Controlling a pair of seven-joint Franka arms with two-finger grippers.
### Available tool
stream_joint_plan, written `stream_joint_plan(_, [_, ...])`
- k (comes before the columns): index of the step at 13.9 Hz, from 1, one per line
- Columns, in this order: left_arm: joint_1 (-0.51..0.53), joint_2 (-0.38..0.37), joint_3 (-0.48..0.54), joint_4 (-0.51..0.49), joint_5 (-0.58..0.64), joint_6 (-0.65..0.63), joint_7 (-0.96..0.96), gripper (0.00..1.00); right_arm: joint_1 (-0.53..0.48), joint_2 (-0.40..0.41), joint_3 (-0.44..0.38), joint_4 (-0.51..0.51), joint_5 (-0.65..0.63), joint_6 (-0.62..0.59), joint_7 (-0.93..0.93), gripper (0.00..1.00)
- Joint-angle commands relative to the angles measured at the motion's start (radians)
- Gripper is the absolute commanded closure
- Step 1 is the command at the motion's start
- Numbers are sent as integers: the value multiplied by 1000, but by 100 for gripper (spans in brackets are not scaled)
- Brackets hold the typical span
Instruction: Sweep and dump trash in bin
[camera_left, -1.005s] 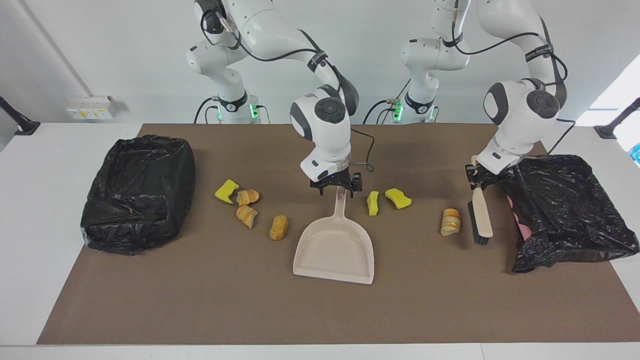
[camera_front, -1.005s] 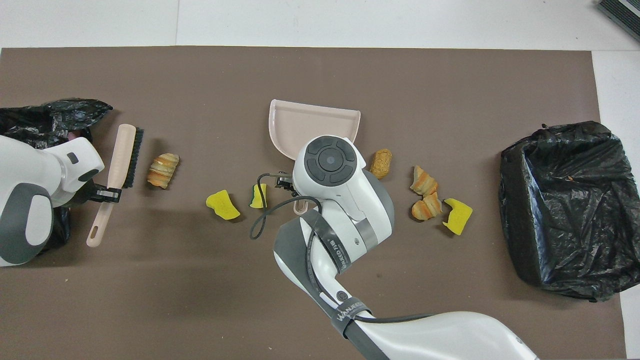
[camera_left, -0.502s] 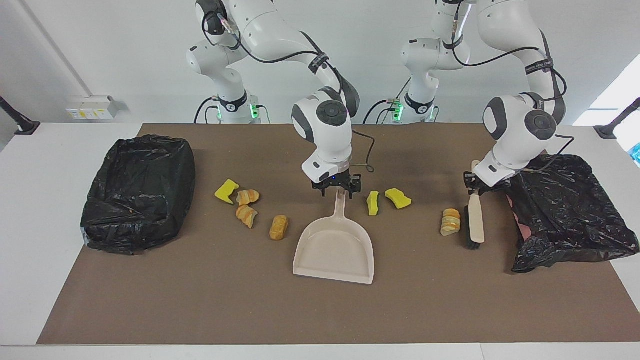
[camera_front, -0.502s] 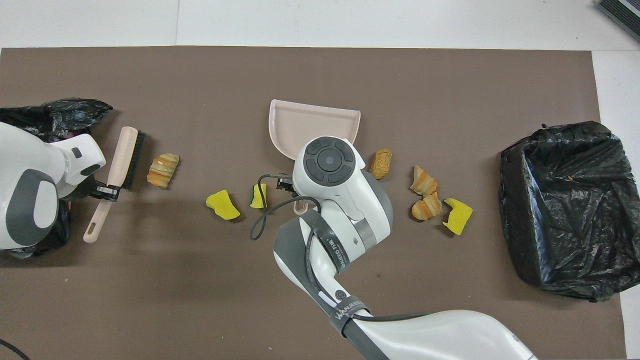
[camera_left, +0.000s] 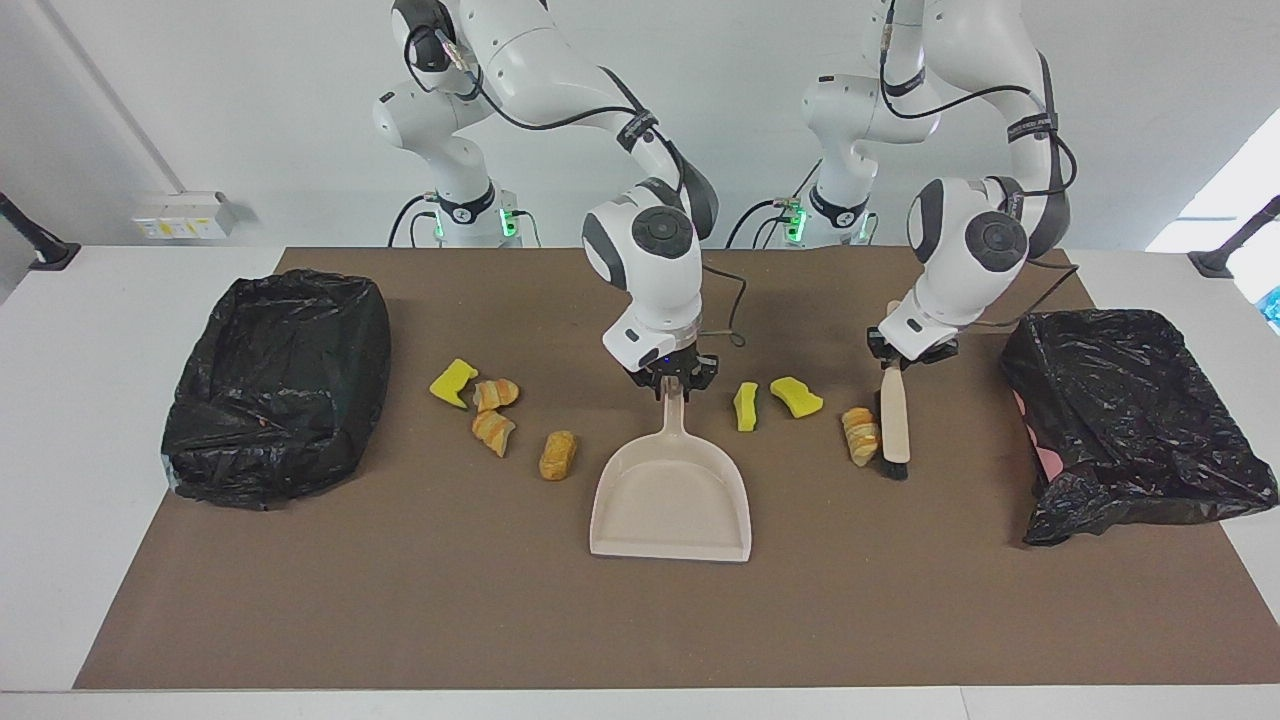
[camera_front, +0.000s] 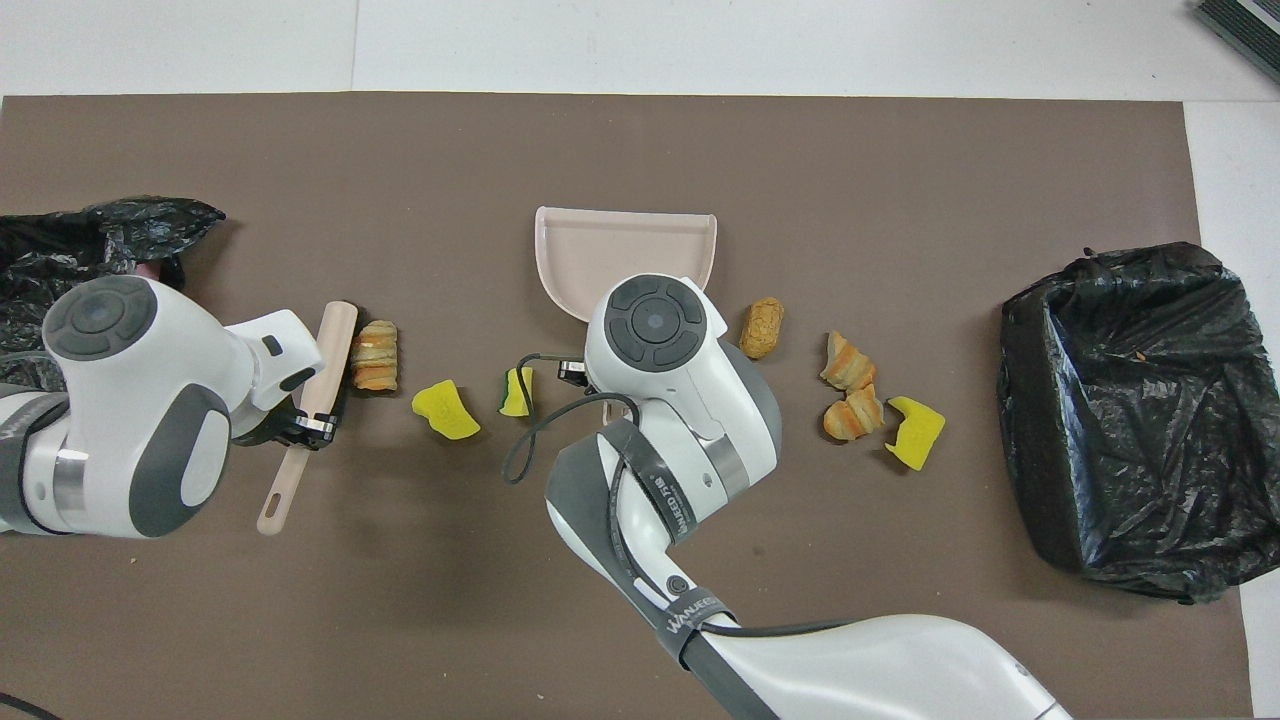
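The right gripper (camera_left: 672, 385), closing on the dustpan (camera_left: 671, 505) handle, hides it overhead; the left gripper (camera_left: 897, 362) pinches the brush (camera_left: 894, 425), bristles against a bread lump (camera_left: 859, 435)

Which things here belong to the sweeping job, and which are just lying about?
In the job: sponge chunks, bread lumps, brush in left gripper, dustpan at right gripper, lined bin.
Likely lying about: crumpled black bag at the left arm's end, socket box.

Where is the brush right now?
The beige brush is in the left gripper, its bristles on the brown mat touching a tan bread lump, between the beige dustpan and a black bin bag.
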Motion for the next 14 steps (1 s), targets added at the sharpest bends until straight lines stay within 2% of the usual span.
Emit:
stream_joint_plan(1, [-75,-63,11,-76,3,-5,-97,100,-5,7,3,1,4,19,-29,100])
stream_joint_plan(5, [-157,-90,11,-113,-38,9,-225,100,-43,-19,0,-1,-7,-12,-361,100])
stream_joint_plan(8, [-182,-90,11,-113,-58,23,-265,100,-72,-88,-1,-33,-20,-55,-537,100])
stream_joint_plan(10, [-182,-90,11,-115,-58,24,-268,100,-104,-163,-3,-91,-27,-78,-675,100])
stream_joint_plan(14, [-181,-90,11,-119,-77,35,-268,100,-153,-351,-4,-309,-48,-84,-973,100])
